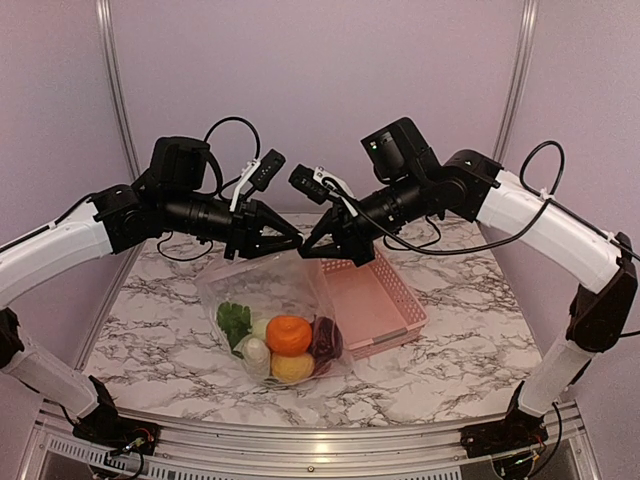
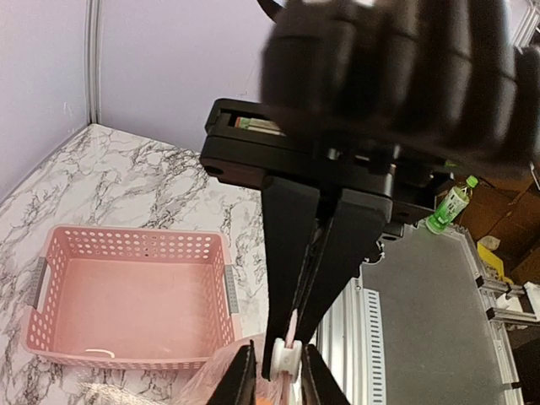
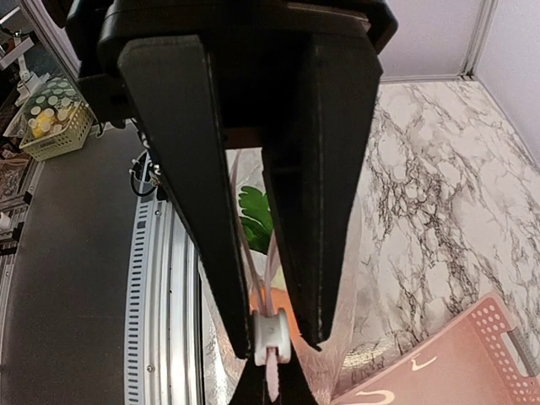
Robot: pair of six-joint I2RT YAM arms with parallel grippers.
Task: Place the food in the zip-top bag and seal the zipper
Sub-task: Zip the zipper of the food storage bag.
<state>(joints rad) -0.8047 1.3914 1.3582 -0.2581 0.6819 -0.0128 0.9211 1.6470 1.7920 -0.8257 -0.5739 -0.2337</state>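
Note:
The clear zip-top bag (image 1: 262, 288) stands on the marble table, held up by its mouth edge. Inside at the bottom lie the food pieces: an orange ball (image 1: 289, 335), a yellow one (image 1: 291, 367), a dark purple one (image 1: 326, 340), a pale whitish one (image 1: 256, 350) and a green leaf (image 1: 234, 322). Both grippers meet above the bag. My right gripper (image 1: 309, 246) (image 3: 272, 390) is shut on the pink-tinted zipper strip (image 3: 253, 266). My left gripper (image 1: 296, 243) (image 2: 280, 373) is narrowly open, its fingers straddling the white zipper slider (image 2: 284, 359) (image 3: 272, 336).
The pink slatted basket (image 1: 385, 300) (image 2: 126, 287) sits empty on the table, right of and behind the bag. The table's metal front rail (image 1: 300, 440) runs along the near edge. Walls close in at the back and sides.

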